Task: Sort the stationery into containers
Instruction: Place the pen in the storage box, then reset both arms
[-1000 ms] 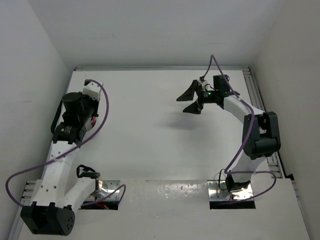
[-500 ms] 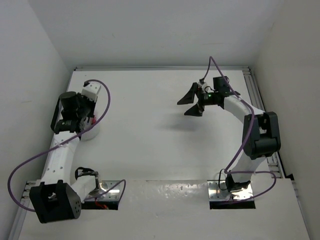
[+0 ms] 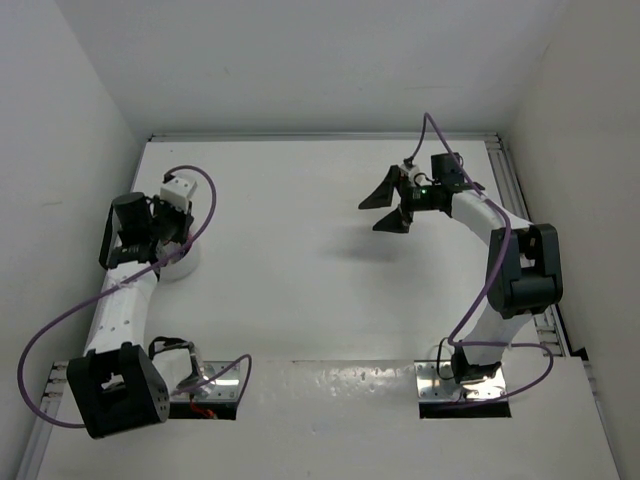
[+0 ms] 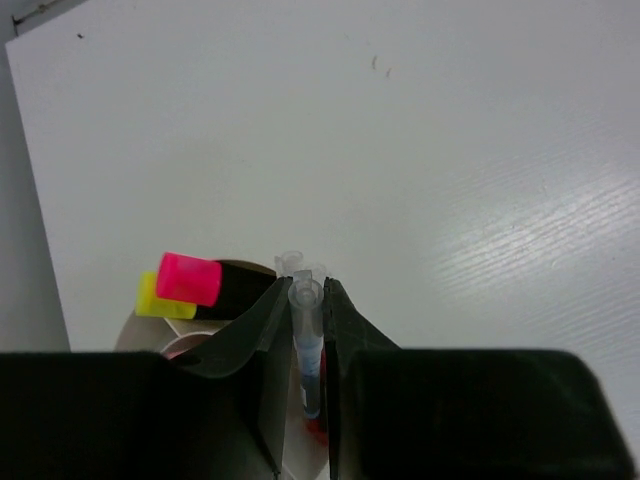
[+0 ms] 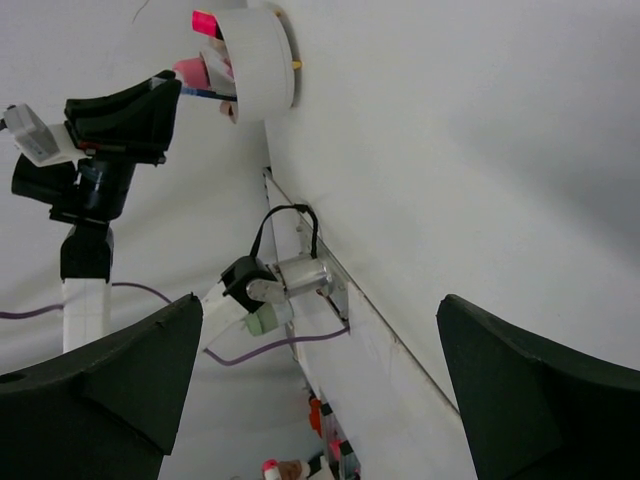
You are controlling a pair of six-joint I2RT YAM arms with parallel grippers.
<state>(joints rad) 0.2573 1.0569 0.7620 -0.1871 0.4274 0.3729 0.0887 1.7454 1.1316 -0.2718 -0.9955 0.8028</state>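
Left pincer clamps the pen above the dish at the bench's left edge; lower inside the rim before you release. Right pincer gapes, empty.

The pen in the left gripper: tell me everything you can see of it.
The pen is thin, with a clear plastic barrel, blue inside. It lies lengthwise, clamped in the shut left gripper, its clear end poking just past the fingertips. It hangs over the round pale dish, beside a pink-capped highlighter and a yellow-capped highlighter. Whether it touches the dish is unclear.
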